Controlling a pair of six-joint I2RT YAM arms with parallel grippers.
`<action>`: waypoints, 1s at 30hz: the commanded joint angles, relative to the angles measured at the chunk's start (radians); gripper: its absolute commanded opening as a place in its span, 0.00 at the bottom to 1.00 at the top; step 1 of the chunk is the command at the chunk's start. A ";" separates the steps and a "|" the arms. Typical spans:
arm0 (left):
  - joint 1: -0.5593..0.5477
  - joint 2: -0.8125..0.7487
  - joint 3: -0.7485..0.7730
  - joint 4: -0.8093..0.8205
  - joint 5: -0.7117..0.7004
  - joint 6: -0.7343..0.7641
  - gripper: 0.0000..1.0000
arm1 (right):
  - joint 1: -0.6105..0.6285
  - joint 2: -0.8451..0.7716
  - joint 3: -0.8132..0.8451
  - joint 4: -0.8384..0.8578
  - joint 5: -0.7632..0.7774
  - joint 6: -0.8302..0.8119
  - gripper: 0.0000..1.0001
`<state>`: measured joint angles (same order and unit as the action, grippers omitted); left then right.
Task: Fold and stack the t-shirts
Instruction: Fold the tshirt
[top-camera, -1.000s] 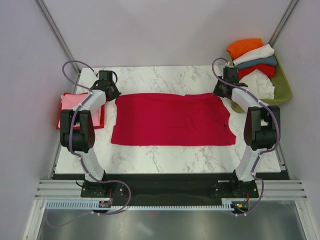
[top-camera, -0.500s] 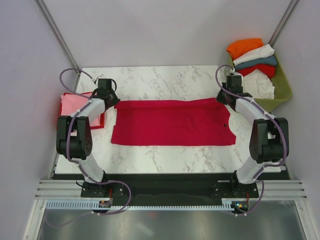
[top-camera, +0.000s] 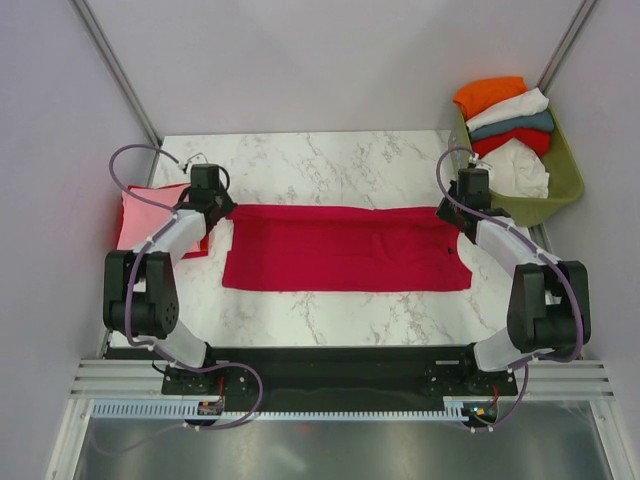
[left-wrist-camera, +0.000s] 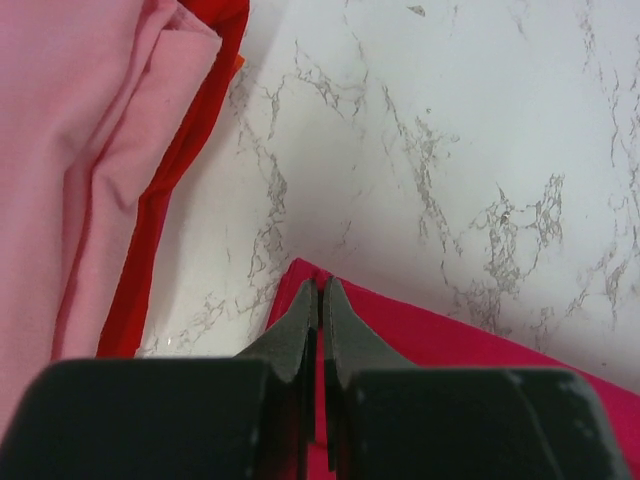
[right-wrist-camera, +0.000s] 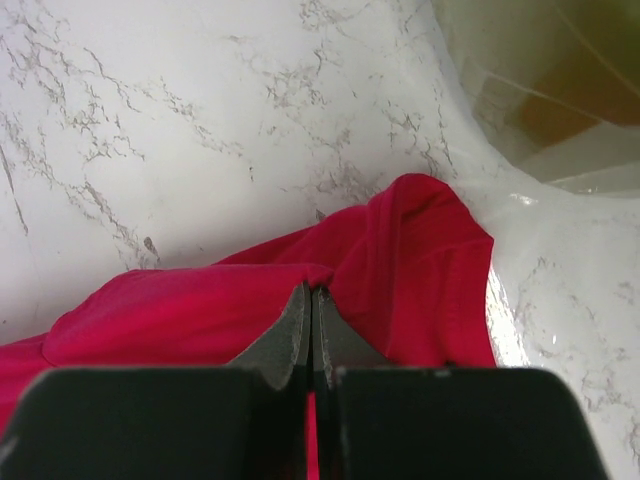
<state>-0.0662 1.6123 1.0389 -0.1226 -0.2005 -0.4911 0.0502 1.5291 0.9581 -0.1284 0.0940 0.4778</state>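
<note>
A large crimson t-shirt (top-camera: 345, 248) lies spread as a wide band across the middle of the marble table. My left gripper (top-camera: 222, 207) is shut on its far left corner; in the left wrist view the closed tips (left-wrist-camera: 320, 290) pinch the crimson cloth (left-wrist-camera: 470, 345) at that corner. My right gripper (top-camera: 452, 208) is shut on the far right corner, where the cloth (right-wrist-camera: 420, 250) bunches around the closed tips (right-wrist-camera: 311, 295). A folded pink t-shirt (top-camera: 150, 212) lies on a red one (top-camera: 200, 246) at the table's left edge.
An olive-green basket (top-camera: 568, 168) stands at the far right corner, right beside the right gripper. It holds orange (top-camera: 488, 95), white (top-camera: 512, 108), teal (top-camera: 518, 125) and red (top-camera: 522, 141) shirts. The pink pile (left-wrist-camera: 90, 130) lies just left of the left gripper.
Both grippers have moved toward the near side and slightly outward, drawing the crimson shirt's far edge with them. The shirt now shows as a narrower band.
</note>
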 joint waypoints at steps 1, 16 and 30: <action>-0.001 -0.051 -0.033 0.041 -0.031 -0.030 0.02 | -0.004 -0.063 -0.057 0.067 0.032 0.025 0.00; -0.001 -0.149 -0.200 0.021 -0.037 -0.084 0.19 | -0.004 -0.201 -0.360 0.230 0.134 0.157 0.25; -0.079 -0.241 -0.119 -0.024 0.074 -0.070 0.66 | 0.083 -0.178 -0.181 0.135 0.110 0.018 0.59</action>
<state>-0.1059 1.3388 0.8341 -0.1371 -0.1902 -0.5644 0.0994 1.2781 0.6846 0.0360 0.2337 0.5529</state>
